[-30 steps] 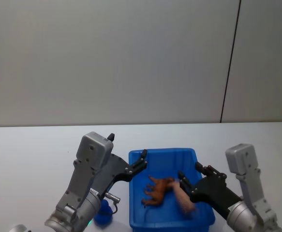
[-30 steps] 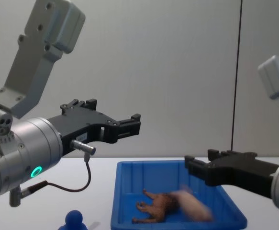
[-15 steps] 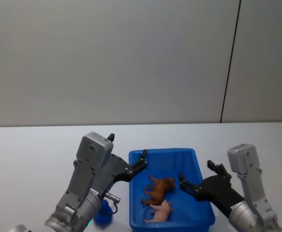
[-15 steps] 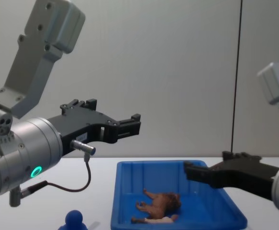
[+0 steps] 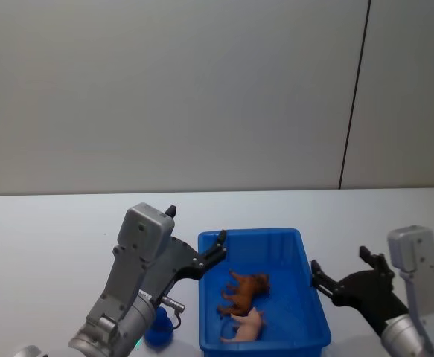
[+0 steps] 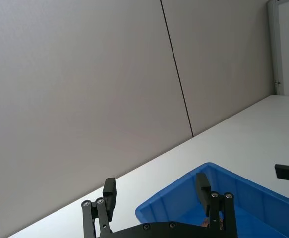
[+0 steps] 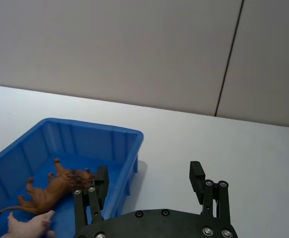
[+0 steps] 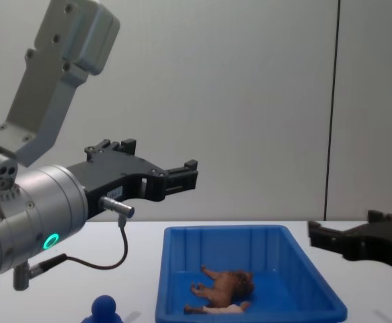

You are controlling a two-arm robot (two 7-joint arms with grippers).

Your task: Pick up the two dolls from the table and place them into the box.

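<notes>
We drew the right end effector point(image 5: 339, 262), open and empty, off the box point(image 5: 250, 233) because pig point(image 5: 245, 325) and lion point(image 5: 245, 290) lie inside; left end effector point(image 5: 196, 223) idles open beside it

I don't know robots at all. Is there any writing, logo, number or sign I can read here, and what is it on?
None: no word, brand, number or label can be read.
The blue bin, the brown lion toy, the pink pig and the white table carry no print.
The nearest thing to a sign is a small pale label on the left gripper: its print is too tiny to read.
</notes>
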